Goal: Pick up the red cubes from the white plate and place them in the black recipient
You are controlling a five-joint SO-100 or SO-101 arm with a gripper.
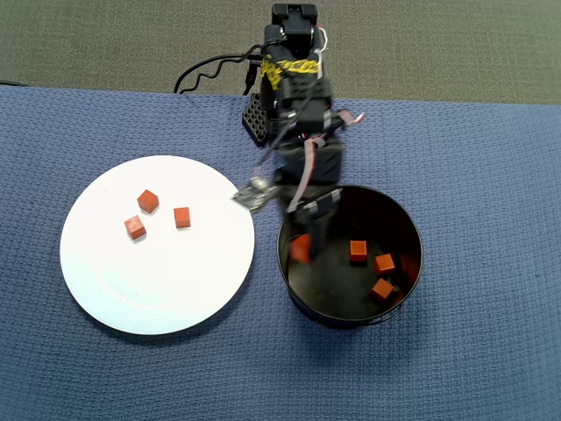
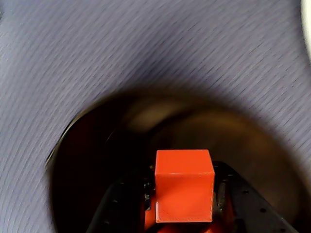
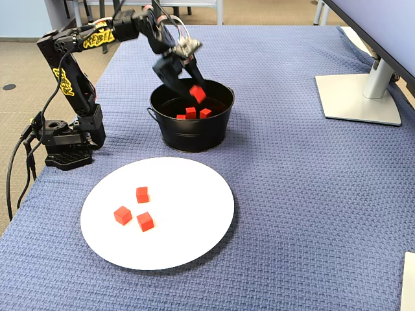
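1. Blue woven cloth (image 3: 305, 194) covers the table, and a grey monitor stand (image 3: 363, 97) sits at the far right in the fixed view.
2. Only the wrist view shows the held cube (image 2: 184, 187) close up. It is bright red-orange with flat sides and sharp corners, and it fills the space between the dark jaws.
3. The jaws are closed on that cube. The gripper (image 3: 193, 91) hangs over the black pot (image 3: 191, 133), a little above its rim.
4. The overhead view shows things inside the pot that the wrist view blurs: three red cubes (image 1: 358, 251) lie on its shiny dark floor, toward the right side.
5. The fixed view shows the pot's straight walls and a thin wire handle, which the overhead view does not show well.
6. Three more cubes (image 1: 147, 201) sit close together on the white plate (image 1: 158, 298), in its upper left part in the overhead view. They do not touch.
7. The plate is round and glossy, and wider than the pot. Plate and pot sit near each other with a thin strip of cloth between.
8. Open cloth lies to the right of the pot and below both things in the overhead view.
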